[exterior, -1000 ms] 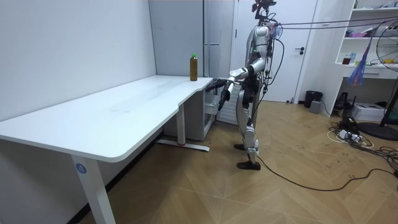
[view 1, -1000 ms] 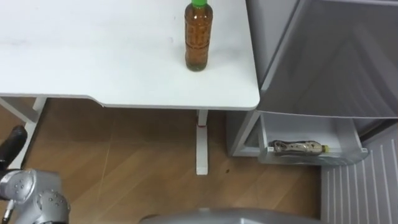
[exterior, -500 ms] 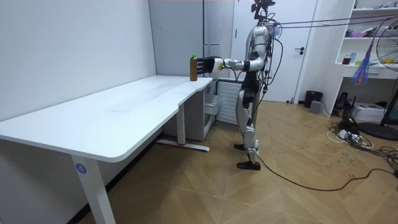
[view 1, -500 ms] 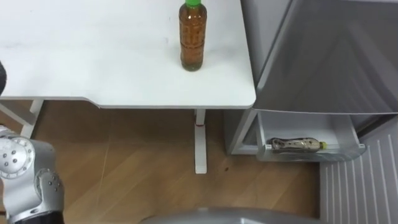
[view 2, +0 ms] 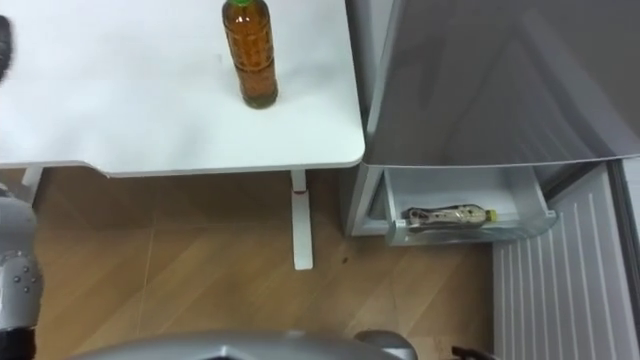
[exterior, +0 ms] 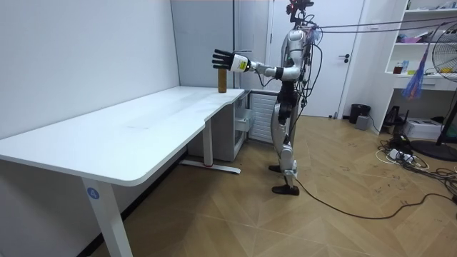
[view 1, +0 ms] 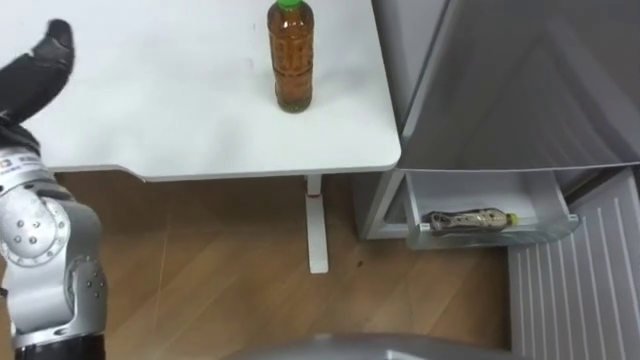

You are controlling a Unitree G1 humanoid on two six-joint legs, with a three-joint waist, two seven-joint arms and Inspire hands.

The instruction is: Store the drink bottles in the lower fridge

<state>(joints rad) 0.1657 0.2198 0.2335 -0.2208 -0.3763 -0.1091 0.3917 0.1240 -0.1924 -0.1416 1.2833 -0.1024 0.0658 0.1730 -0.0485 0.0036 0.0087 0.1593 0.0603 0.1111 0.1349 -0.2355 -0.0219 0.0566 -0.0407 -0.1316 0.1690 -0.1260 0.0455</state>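
A brown tea bottle (view 1: pixel 289 65) with a green cap stands upright near the right end of the white table (view 1: pixel 150 110). My left hand (view 1: pixel 38 75) is raised over the table's left part, well to the left of the bottle and not touching it. In the room view that left hand (exterior: pixel 223 60) is open with its fingers spread, held above the table. A second bottle (view 1: pixel 465 218) lies on its side in the pulled-out lower fridge drawer (view 1: pixel 540 195), right of the table.
The grey fridge front (view 1: pixel 520 90) rises right beside the table's right edge. A ribbed white panel (view 1: pixel 585 285) stands at the lower right. The table leg (view 1: pixel 316 225) stands on wooden floor between me and the table.
My left arm has swung up from beside my body to above table height, hand now spread over the table. The view has shifted slightly; the bottles stay in place.
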